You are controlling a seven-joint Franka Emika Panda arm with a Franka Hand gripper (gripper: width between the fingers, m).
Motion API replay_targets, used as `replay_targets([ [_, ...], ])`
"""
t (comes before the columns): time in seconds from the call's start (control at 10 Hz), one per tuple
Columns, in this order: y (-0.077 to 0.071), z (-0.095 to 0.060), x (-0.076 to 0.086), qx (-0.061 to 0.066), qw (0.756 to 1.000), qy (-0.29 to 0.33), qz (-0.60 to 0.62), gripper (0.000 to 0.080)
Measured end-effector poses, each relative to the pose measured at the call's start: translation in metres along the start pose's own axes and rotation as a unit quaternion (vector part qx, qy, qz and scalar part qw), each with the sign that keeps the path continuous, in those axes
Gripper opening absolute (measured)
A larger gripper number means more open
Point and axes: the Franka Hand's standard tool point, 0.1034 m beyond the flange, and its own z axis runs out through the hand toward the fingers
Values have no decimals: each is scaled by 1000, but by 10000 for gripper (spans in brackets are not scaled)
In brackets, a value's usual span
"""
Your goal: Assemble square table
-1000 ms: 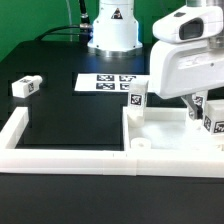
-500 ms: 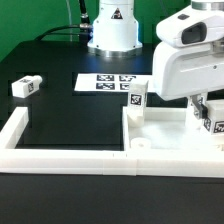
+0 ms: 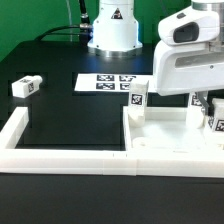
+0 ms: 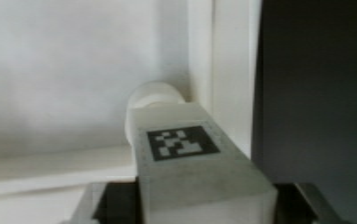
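Observation:
The white square tabletop [image 3: 165, 130] lies flat in the corner of the border wall at the exterior view's right. One white leg [image 3: 135, 98] with a tag stands upright at its far left corner. My gripper [image 3: 207, 108] is shut on a second leg [image 3: 215, 122] and holds it upright over the tabletop's right edge, partly cut off by the frame. In the wrist view this leg [image 4: 184, 140] with its tag fills the space between my fingers [image 4: 113, 203], with my gripper [image 4: 201, 208] low over the tabletop [image 4: 68, 80]. A third leg [image 3: 25, 86] lies loose at the far left.
The marker board [image 3: 105, 83] lies flat behind the tabletop. The low white border wall [image 3: 60, 157] runs along the front and up the left side [image 3: 14, 127]. The arm's base [image 3: 112, 30] stands at the back.
My gripper has moved a little toward the exterior view's right, and the held leg has moved with it. Nothing else has moved.

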Motion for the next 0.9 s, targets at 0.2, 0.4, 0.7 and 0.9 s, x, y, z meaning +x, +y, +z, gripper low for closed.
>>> replay_targets([
  [0.2,11,2,6,11,992,45,119,312],
  [0.4,12,3,3,21,959,61,275,300],
  [0.7,9,5,-2,59,864,60,496,300],
  [0.9,3,7,-4,85,788,51,607,301],
])
